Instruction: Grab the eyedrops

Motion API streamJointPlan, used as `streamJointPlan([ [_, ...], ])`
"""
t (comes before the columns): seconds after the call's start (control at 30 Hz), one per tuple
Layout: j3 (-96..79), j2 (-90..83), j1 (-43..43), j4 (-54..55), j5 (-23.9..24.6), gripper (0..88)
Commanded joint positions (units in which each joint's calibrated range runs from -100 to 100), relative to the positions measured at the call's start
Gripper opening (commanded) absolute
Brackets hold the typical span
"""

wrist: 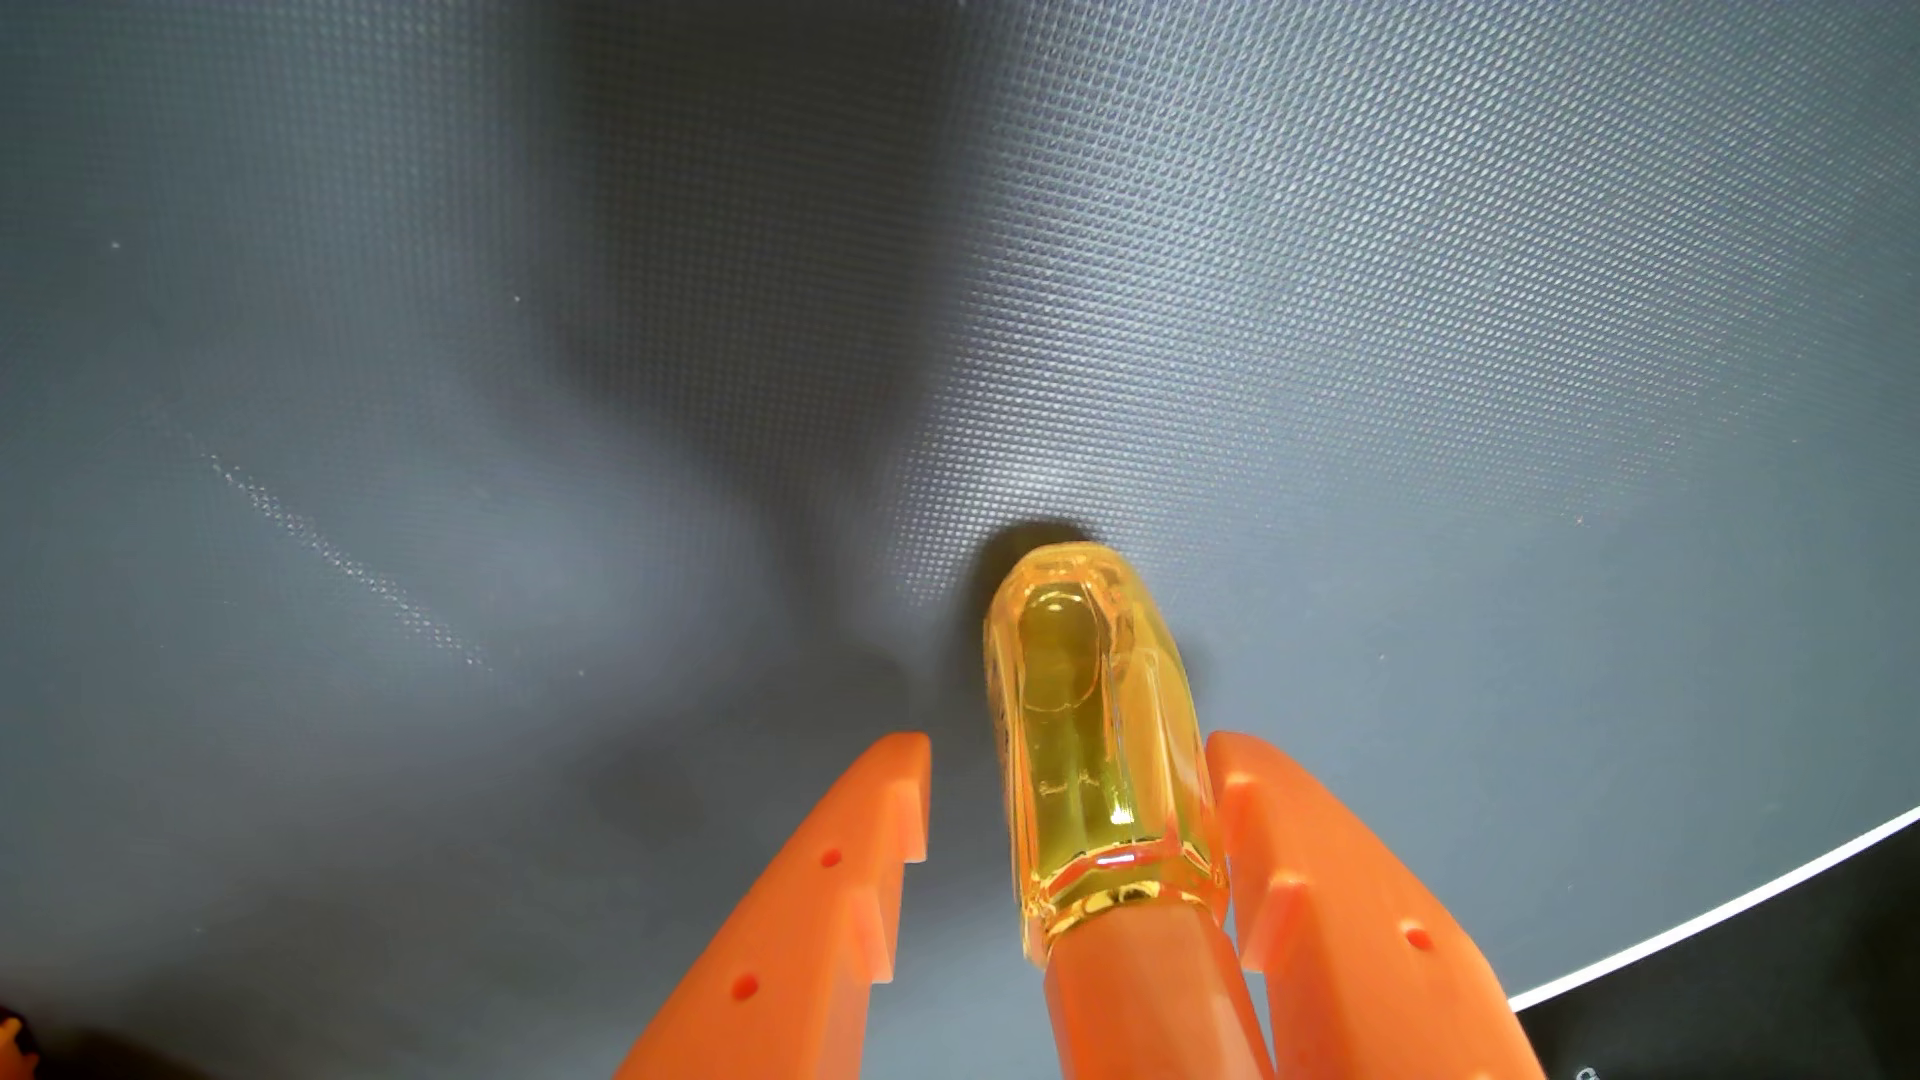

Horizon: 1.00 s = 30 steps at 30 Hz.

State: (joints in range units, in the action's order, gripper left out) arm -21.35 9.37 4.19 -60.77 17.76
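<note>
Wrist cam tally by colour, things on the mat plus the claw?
Yellow: 1, translucent yellow eyedrop bottle with orange cap, standing between the claw's fingers
Orange: 1, orange plastic claw, open around the bottle
Grey: 1, dark grey textured mat
Total: 3

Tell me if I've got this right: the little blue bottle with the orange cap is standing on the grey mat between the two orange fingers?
Not quite: the bottle is clear yellow, not blue, as the wrist view shows. The rest holds. It has an orange cap and stands on the grey mat between the two orange fingers of the gripper, which is open around it with a gap on the left side.
</note>
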Motion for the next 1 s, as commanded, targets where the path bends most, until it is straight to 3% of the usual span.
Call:
streamJointPlan([
  [0.0, -0.4, -0.4, -0.4, 0.5, 0.3, 15.7],
  [0.5, -1.9, -0.5, -0.7, 2.7, 0.4, 15.0],
  [0.67, -1.5, -0.5, -0.5, 2.7, 0.1, 1.7],
  [0.97, -1.4, -0.5, -0.5, 2.8, 0.1, 1.0],
])
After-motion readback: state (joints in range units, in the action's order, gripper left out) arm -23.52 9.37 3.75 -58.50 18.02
